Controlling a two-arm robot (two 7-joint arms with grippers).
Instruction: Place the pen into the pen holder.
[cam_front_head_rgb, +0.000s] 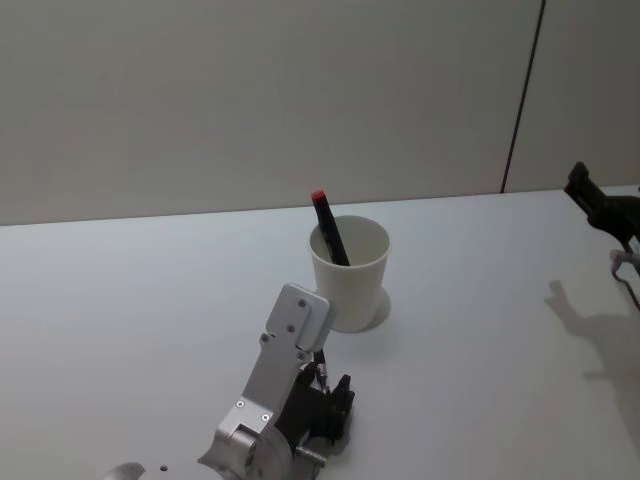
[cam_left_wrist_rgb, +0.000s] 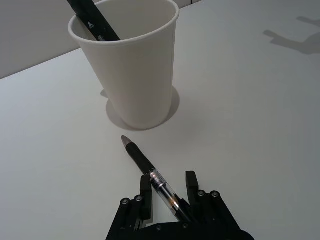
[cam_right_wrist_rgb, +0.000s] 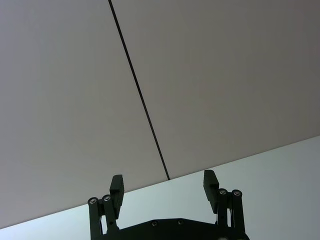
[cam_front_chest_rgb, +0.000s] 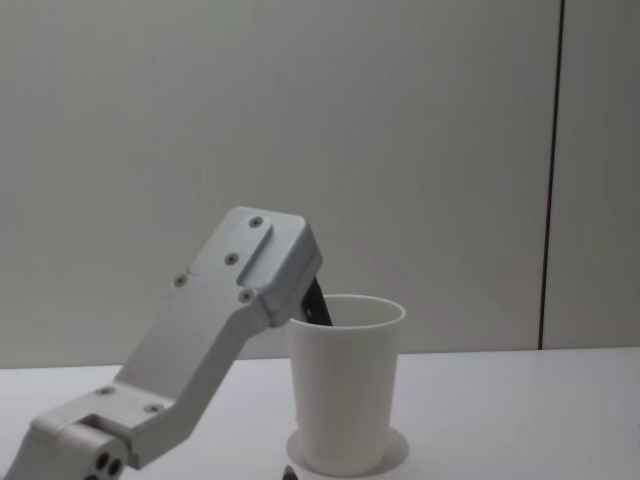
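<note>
Pen, black with red cap, stands tilted inside the cup, cap above the rim. A clear pen lies flat on the desk just in front of the cup. Left gripper is low over it, fingers apart and straddling the barrel, not clamped. Right gripper is parked well right, fingers wide, empty. Judgement: both pens are light, stiff and smooth, likely to roll or pivot, so grip mid-barrel. The paper cup is light and tips easily.

Left pincer, right pincer: fingers apart.
</note>
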